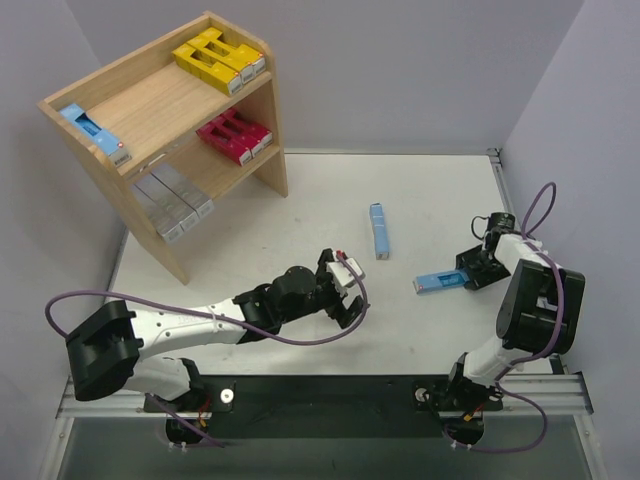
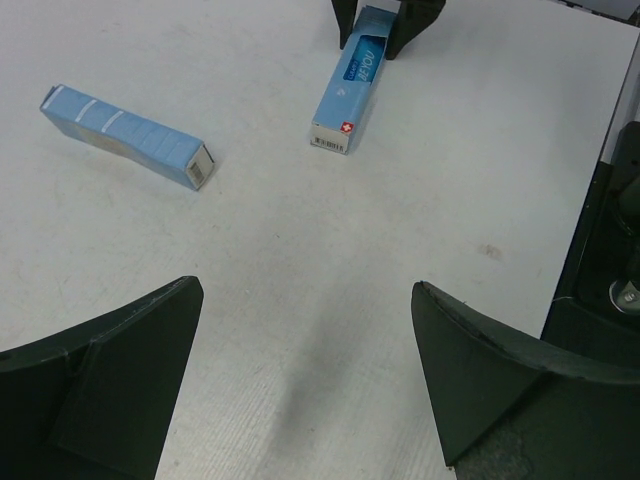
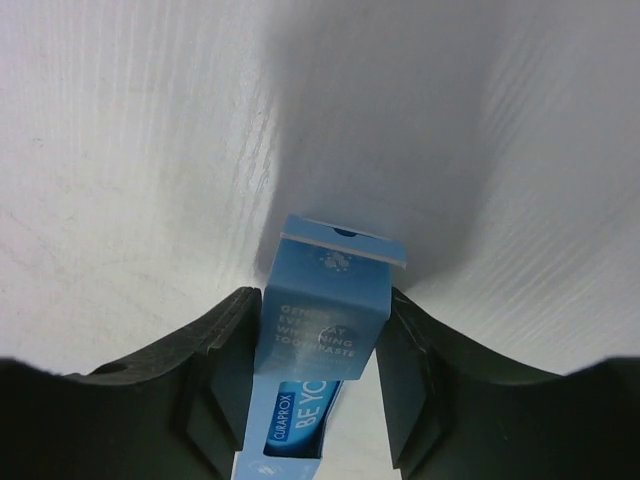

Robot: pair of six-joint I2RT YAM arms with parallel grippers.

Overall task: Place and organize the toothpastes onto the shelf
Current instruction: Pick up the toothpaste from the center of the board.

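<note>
Right gripper (image 1: 462, 276) clamped on blue carton (image 3: 322, 330); left gripper (image 2: 305, 370) open, empty.
Held carton is low over the table (image 1: 300, 215); spare carton (image 1: 379, 230) lies near, shelf (image 1: 180, 100) well apart. Judged light, crushable: grip the long sides gently.

two blue cartons (image 1: 379, 230) flat, off shelf (image 1: 160, 100)
</note>
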